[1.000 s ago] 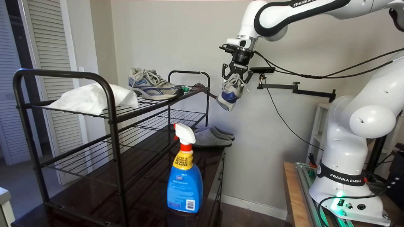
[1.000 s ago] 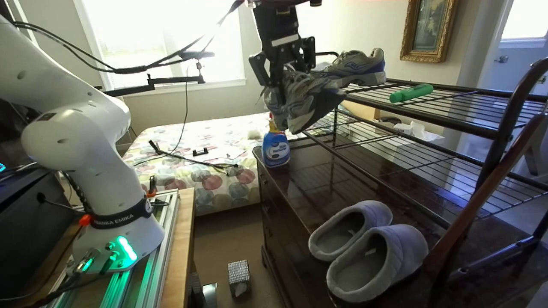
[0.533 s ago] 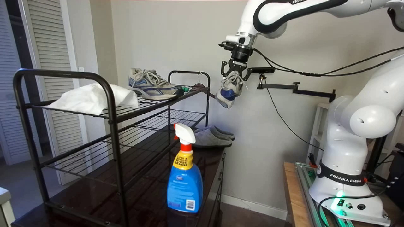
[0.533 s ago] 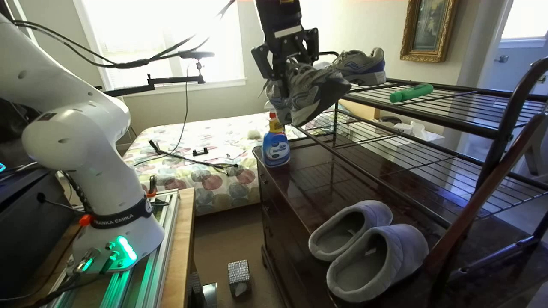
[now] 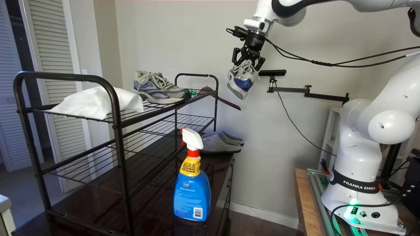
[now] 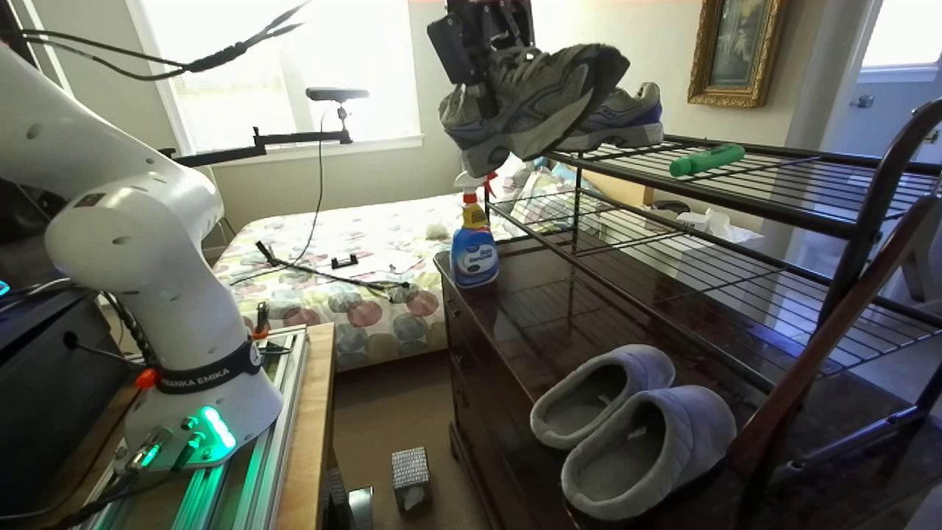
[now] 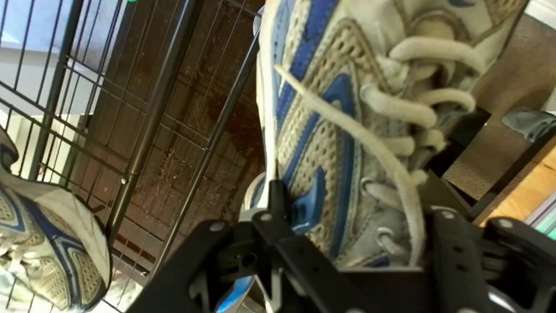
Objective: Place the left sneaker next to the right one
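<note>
2 blue-trimmed beige sneakers [image 5: 242,80] [image 5: 160,89]; black gripper [image 5: 246,67]; circle-patterned bedspread [image 6: 349,300]

Sneaker [image 5: 242,82] in claw [image 5: 248,65], other sneaker [image 5: 160,90] on rack [image 5: 121,160], slippers [image 5: 220,144] on dresser [image 6: 515,320]

Glares white at the far-left window [image 6: 283,77] in an exterior view, leaves the held sneaker [image 6: 541,107] dim, gleams on the dresser [image 6: 508,324], glows green at the robot base [image 6: 235,408].

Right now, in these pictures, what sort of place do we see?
Most likely a bedroom: a bed, a dark chest of drawers and a pair of gray slippers suggest it.
</note>
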Controlling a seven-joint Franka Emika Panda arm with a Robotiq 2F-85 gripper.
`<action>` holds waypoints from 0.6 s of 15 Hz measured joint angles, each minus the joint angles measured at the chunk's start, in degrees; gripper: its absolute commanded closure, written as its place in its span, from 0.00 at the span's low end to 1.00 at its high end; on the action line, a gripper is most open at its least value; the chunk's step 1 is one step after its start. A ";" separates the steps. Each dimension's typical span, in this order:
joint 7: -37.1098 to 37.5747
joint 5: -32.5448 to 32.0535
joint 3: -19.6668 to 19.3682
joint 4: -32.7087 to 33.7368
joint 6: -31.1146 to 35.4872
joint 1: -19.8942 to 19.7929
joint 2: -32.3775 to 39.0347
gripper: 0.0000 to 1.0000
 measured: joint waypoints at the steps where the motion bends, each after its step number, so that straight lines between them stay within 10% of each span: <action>1: -2.05 0.00 -0.30 1.22 -1.57 0.49 -0.12 0.63; 5: -10.99 -0.08 -0.55 6.74 -8.12 1.83 0.35 0.63; 6: -12.63 -0.10 -0.54 8.01 -8.87 1.92 0.69 0.38; 9: -14.66 -0.20 -0.49 10.35 -9.16 1.93 1.81 0.38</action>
